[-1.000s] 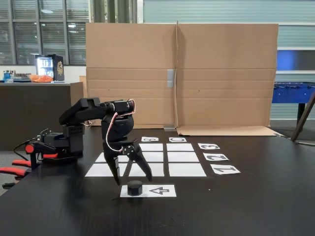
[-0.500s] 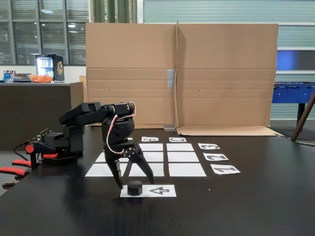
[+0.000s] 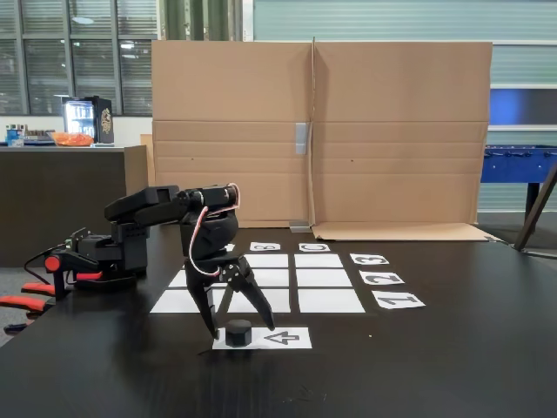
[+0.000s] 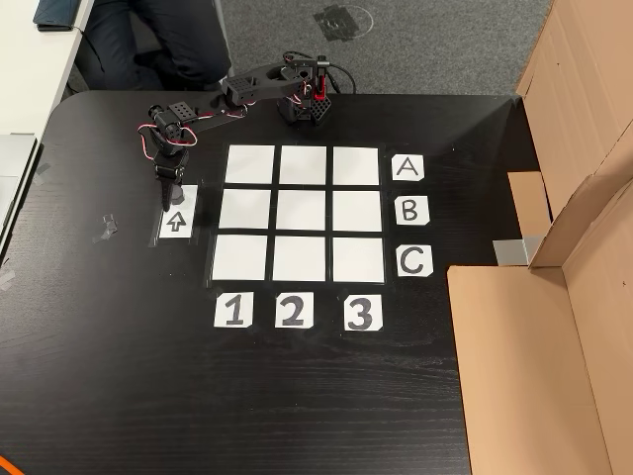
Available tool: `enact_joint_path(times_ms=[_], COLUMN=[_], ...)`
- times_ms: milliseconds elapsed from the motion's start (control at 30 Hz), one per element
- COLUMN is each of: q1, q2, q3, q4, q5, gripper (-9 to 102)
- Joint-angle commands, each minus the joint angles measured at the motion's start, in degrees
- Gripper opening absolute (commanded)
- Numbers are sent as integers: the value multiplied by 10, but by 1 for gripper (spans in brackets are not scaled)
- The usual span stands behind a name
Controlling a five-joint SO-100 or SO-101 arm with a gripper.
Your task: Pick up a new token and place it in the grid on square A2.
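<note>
Open claw [image 3: 241,329] astride token [image 3: 238,333] on arrow sheet [image 3: 287,337], grid [image 4: 300,213] alongside

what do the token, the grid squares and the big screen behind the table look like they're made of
The token looks like matte black plastic, possibly printed: faceted sides, no shine. The grid squares seem to be plain white paper, lying flat and thin on the glossy black table. The screen is brown corrugated cardboard, judging by its fold creases and a taped seam.
</note>
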Motion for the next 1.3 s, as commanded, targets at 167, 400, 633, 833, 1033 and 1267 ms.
enact_joint_path(times_ms=[167, 400, 633, 833, 1033, 1267], q1=[-4, -4, -4, -4, 2, 1], q2=[3, 1, 1, 13, 35, 46], q3=[-19, -19, -19, -19, -19, -14], q4=[-2, 0, 2, 8, 11, 11], q5=[0, 3, 4, 4, 11, 17], gripper=[31, 21, 17, 16, 17, 18])
